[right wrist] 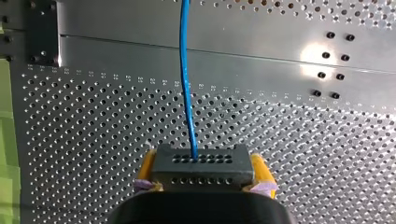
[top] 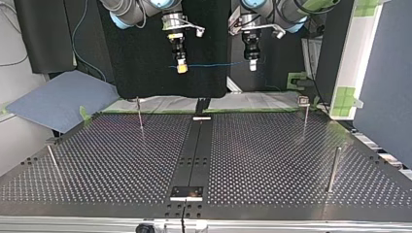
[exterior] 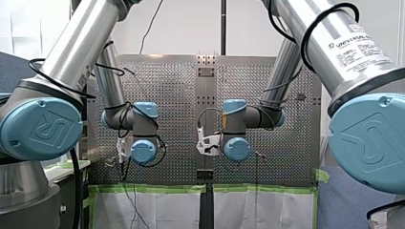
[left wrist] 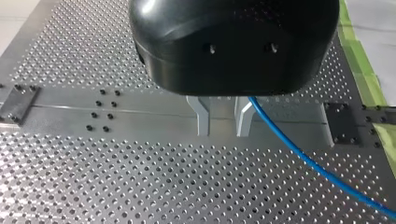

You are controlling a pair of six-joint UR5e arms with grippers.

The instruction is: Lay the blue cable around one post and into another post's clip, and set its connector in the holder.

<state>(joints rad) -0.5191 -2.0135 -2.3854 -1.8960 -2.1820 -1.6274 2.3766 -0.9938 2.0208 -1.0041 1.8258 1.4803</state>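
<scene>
Right gripper [right wrist: 204, 179] jaws pinch the connector [right wrist: 204, 165]. The blue cable [right wrist: 186, 84] runs across to the left gripper [left wrist: 223, 122], whose jaws are spread w/ the cable passing one finger. Both hang above the surface [top: 272, 155], prob. to clear the posts [top: 333, 170] before routing.

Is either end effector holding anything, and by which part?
My right end effector clamps the dark grey block connector by its sides, between yellow pads. The thin blue cable runs to my left end effector; a grip there cannot be told.

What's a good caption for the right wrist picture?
Yellow-padded jaws clamp a dark connector, its blue cable running ahead over the perforated table.
</scene>
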